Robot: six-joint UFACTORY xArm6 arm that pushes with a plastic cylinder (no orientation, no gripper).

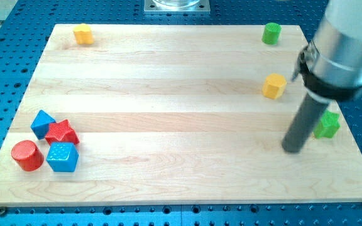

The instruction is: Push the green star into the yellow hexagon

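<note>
The green star [329, 125] lies near the board's right edge, partly hidden behind my rod. The yellow hexagon [273, 86] sits up and to the left of it, a short way apart. My tip [292, 149] rests on the board just left of and slightly below the green star, below the yellow hexagon. The rod rises up and to the right toward the large grey arm body.
A green cylinder [271, 33] stands at the top right. A yellow block [83, 34] sits at the top left. At the bottom left are a blue block [42, 123], a red star [61, 133], a red cylinder [27, 155] and a blue cube [63, 157].
</note>
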